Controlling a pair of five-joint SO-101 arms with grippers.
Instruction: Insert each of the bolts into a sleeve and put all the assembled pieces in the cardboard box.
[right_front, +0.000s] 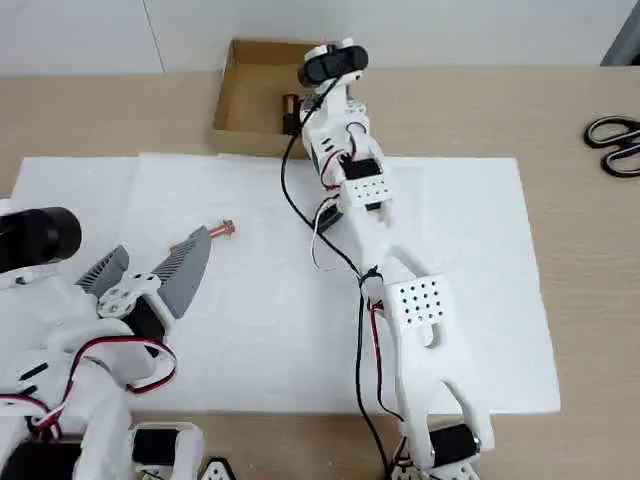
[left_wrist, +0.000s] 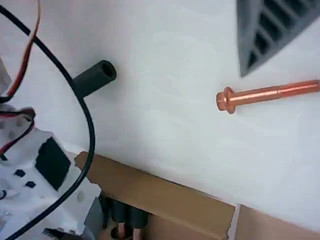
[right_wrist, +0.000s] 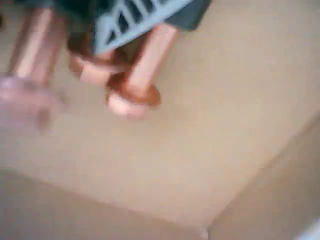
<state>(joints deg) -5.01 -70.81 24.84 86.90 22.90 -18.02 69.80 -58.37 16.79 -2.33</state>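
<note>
Nearest you, the left gripper (right_front: 160, 250) sits low over the white sheet (right_front: 280, 340), its two grey fingers spread wide with nothing between them. In the left wrist view only one finger (left_wrist: 270, 30) shows, cut off by the frame.

Just past those fingertips lies one copper bolt (left_wrist: 265, 95), flat on the sheet, head free and far end running out of frame. One black sleeve (left_wrist: 95, 77) lies on the same sheet, well apart from the bolt. Its rear end is crossed by a black cable (left_wrist: 89, 125) of the right arm.

Beyond the sheet's far edge stands one cardboard box (right_front: 232, 100). The right gripper (right_front: 298, 118) is down inside it, largely hidden under its own wrist; you cannot tell how its fingers stand. In the right wrist view, blurred copper pieces (right_wrist: 142, 65) with flanged heads lie on the box floor. At least two can be made out, but an exact count is not possible.

Farthest to the right, one pair of scissors (right_front: 612, 143) lies on the bare table (right_front: 560, 110), clipped by the frame.
</note>
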